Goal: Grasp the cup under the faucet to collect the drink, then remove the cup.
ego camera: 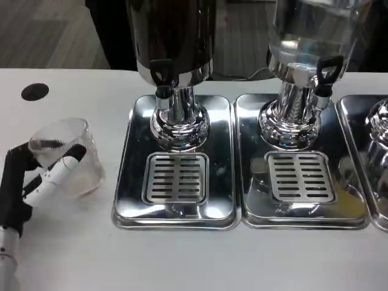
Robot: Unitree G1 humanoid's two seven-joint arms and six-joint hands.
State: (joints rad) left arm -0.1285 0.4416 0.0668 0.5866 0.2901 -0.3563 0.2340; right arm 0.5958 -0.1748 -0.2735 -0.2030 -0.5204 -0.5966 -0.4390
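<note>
The left robot hand [30, 182] grips the cup [66, 159], tilted, well left of the dark dispenser's faucet [162, 76].

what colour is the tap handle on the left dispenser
Black, seen in the head view: the tap handle sits on the dark-bodied left dispenser.

The table [73, 254] is plain white, with one round black spot [34, 91] toward its far left corner. The cup [71, 160] is clear, faintly cloudy plastic. The left hand [30, 185] shows black with white fingers [51, 180]. Both drip trays [176, 163] [300, 163] are mirror-bright chrome, each with a silver grille of dark slots. The left dispenser [173, 36] holds a dark brown, nearly black body; the right dispenser [312, 30] is clear glass. Each faucet [160, 73] [326, 70] is black
</note>
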